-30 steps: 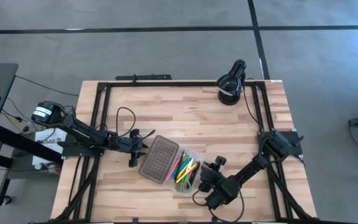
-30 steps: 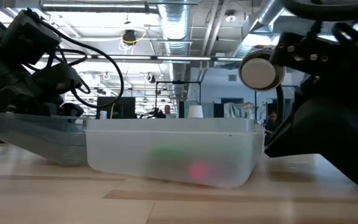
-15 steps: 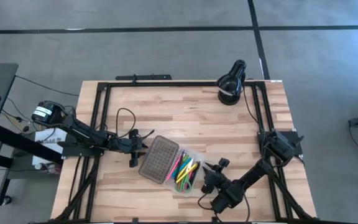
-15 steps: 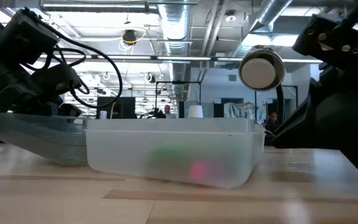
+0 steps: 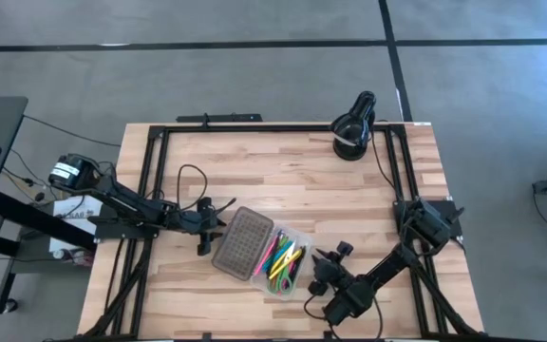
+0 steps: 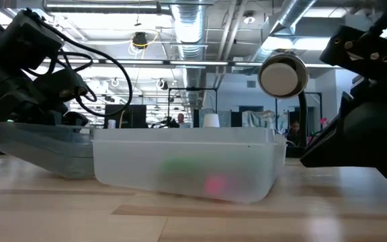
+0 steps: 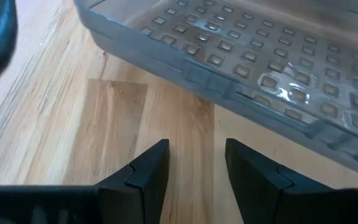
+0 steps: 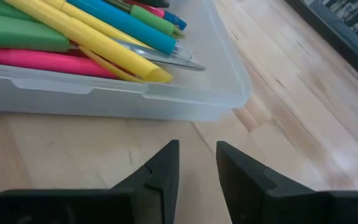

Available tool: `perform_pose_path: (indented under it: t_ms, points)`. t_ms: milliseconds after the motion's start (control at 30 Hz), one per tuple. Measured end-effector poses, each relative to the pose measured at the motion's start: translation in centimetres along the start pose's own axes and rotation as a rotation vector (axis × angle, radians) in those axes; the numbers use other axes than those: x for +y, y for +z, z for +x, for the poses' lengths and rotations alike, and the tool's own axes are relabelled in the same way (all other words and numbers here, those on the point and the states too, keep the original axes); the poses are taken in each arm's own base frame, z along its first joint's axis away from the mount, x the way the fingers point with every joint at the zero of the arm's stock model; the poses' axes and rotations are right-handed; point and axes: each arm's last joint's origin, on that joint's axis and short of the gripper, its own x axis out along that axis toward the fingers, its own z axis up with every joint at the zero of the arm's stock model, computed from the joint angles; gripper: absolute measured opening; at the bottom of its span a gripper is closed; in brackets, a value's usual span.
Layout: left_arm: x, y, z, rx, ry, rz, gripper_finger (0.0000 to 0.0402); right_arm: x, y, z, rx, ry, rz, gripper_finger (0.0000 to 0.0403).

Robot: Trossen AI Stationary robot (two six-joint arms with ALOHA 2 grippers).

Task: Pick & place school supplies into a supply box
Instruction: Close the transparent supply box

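Now, table: a wooden table (image 5: 283, 171) with a black frame (image 5: 254, 126) around its edge.
Supply box: the clear supply box (image 5: 297, 275) sits on the table near the 6 o'clock edge, a bit toward the middle.
Lid: the grey dotted lid (image 5: 240, 242) is swung open and lies flat at the box's 9 o'clock side, joined to it.
School supplies: the pens and markers (image 5: 283, 258) lie inside the box, side by side. Up close you can see a yellow marker (image 8: 98, 37), a blue pen (image 8: 126, 28), a pink marker (image 8: 48, 60) and a green one (image 8: 17, 34).
Scissors: something shiny and pointed (image 8: 169, 59) sticks out between the pens; it is the scissors.
Left gripper: the left gripper (image 5: 209, 220) waits at the lid's 9 o'clock side, just beside it and not touching it. Its two fingers (image 7: 148, 171) are apart, with only bare wood between them.
Right gripper: the right gripper (image 5: 318, 271) is at the box's 3 o'clock side, very near the wall. Its fingers (image 8: 160, 171) have a small gap between them and nothing is in the gap.
Lamp: a black round lamp (image 5: 354, 125) stands near the 1 o'clock corner of the table, well apart from the box.
Low view: the box (image 6: 187, 168) looks foggy, with green and pink blurs inside.
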Motion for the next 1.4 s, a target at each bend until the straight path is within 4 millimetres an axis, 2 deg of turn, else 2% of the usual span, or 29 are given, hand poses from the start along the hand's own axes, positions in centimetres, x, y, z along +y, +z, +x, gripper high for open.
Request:
perform_pose_path:
  t_ms: [200, 467, 767, 1400]
  points:
    - [-0.7, 0.5, -0.1, -0.060, -0.059, 0.073, 0.0153, 0.2, 0.0, -0.1, -0.006, 0.018, 0.012, 0.0102]
    - [-0.8, 0.7, -0.1, -0.085, -0.083, 0.075, 0.0153, 1.1, -0.9, 0.9, -0.057, 0.125, 0.082, 0.0102]
    - [-1.1, 1.3, -0.2, -0.139, -0.132, 0.107, 0.0153, 1.2, -0.2, 0.7, -0.101, 0.190, 0.059, 0.0101]
    - [-5.2, 6.0, -0.7, -0.336, -0.237, 0.335, 0.0153, 0.7, -0.6, 1.7, -0.138, 0.203, 0.100, 0.0101]
